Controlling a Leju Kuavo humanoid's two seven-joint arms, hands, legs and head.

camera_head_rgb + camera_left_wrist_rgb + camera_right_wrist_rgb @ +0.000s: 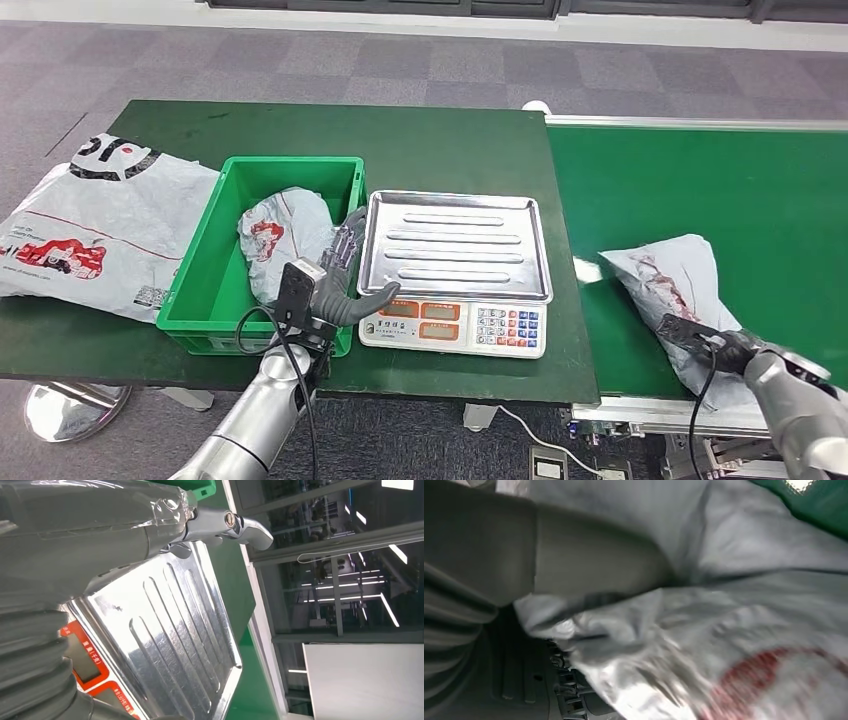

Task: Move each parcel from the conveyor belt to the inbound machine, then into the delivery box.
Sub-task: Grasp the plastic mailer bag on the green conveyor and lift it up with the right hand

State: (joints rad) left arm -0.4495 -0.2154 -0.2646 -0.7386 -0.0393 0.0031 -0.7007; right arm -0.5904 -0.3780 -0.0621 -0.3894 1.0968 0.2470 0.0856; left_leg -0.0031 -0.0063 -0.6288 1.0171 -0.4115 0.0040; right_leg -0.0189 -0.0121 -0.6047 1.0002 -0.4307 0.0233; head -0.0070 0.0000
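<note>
A grey-white parcel [665, 275] with red print lies on the green conveyor belt [700, 180] at the right. My right hand [722, 348] is at its near end; in the right wrist view the thumb [589, 560] presses the parcel's film [734, 605] against the dark fingers beneath, so it grips the parcel. The inbound machine is a scale [455, 325] with a bare steel tray [455, 245]. My left hand [345, 270] hovers open between the tray and the green delivery box [195, 270], which holds one parcel [280, 235]. The left wrist view shows the tray [170, 625] beyond my left hand [75, 540].
A large white bag [90, 225] with red and black print lies on the dark green table left of the box. The table's near edge runs just below the scale. A metal rail [700, 122] borders the belt's far side.
</note>
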